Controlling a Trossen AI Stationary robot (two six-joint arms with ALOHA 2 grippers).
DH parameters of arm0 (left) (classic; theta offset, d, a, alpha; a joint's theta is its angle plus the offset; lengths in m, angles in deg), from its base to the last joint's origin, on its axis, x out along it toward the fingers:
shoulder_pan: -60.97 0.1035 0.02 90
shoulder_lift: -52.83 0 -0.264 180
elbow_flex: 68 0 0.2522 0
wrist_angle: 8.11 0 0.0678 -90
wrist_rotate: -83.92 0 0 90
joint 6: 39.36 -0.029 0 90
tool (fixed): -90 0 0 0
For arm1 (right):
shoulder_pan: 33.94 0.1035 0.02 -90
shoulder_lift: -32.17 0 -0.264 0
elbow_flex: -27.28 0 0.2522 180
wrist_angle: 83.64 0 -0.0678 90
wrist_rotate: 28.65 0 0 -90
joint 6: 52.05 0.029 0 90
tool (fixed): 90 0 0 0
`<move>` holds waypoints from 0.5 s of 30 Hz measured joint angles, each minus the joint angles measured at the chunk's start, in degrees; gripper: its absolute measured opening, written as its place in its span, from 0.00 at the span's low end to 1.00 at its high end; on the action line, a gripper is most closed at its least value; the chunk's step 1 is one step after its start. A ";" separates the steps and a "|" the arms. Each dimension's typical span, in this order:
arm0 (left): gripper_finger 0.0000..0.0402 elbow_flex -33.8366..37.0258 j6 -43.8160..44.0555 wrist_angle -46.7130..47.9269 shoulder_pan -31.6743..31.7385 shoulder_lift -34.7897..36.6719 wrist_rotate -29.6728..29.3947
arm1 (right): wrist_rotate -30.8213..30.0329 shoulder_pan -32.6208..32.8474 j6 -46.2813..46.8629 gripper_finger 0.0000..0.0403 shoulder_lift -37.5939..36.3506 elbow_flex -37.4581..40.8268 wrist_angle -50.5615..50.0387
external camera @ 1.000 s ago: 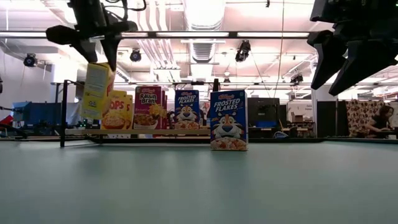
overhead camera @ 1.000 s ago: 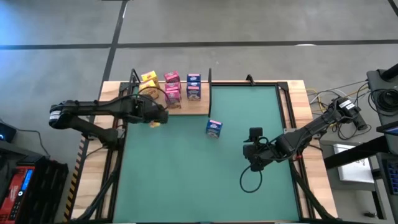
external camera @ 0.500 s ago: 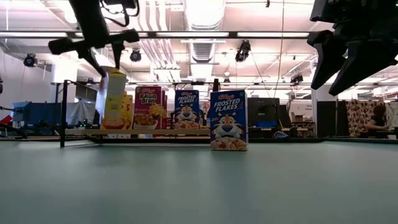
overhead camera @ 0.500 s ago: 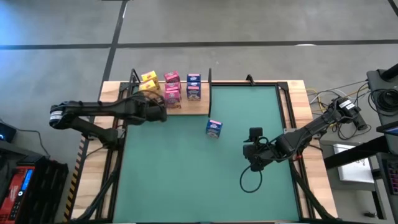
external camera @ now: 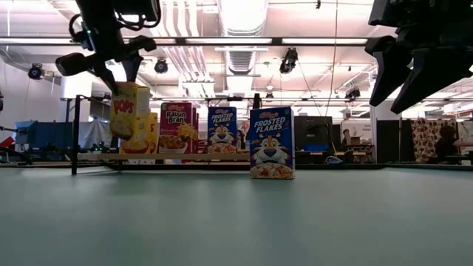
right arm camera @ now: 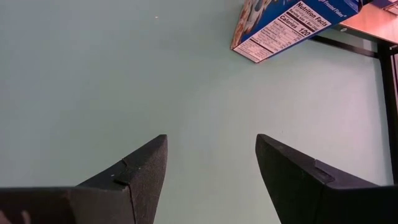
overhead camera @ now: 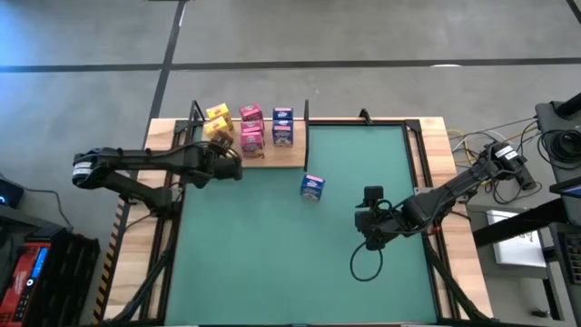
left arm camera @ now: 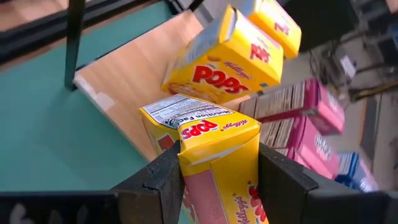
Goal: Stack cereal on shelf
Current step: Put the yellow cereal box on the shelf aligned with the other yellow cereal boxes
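Observation:
A yellow Pops cereal box (external camera: 129,111) hangs in the air, with my left gripper (overhead camera: 229,163) shut on it just at the near left corner of the shelf (overhead camera: 289,160). In the left wrist view the held box (left arm camera: 214,162) fills the gap between the fingers. On the pale shelf board stand yellow (overhead camera: 216,113), pink (overhead camera: 251,127) and blue (overhead camera: 282,125) boxes. Another blue box (overhead camera: 312,187) stands upright on the green mat. My right gripper (overhead camera: 372,207) hovers open over the mat's right part with nothing between its fingers (right arm camera: 211,168). My left gripper pinches the yellow box between its two fingers, on two opposite sides near its upper end (left arm camera: 186,146). The fingers (external camera: 111,70) come from above, slanting down toward the shelf. The box hangs below them, slightly tilted, printed front toward the near edge, clear of mat and shelf.
Thin black uprights (external camera: 75,133) stand at the shelf's ends. A loose black cable loop (overhead camera: 365,263) hangs from the right arm. The green mat (overhead camera: 272,263) lies between the arms.
My left gripper has rolled about its own axis and moved a little toward the shelf, staying shut. The yellow box turned with it: it hung slanted with its edge forward, and now its printed front faces the near edge.

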 joint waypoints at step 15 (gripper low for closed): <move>0.34 -0.02 8.23 0.81 7.12 -0.11 5.02 | -0.01 0.00 0.00 0.58 0.00 0.00 0.00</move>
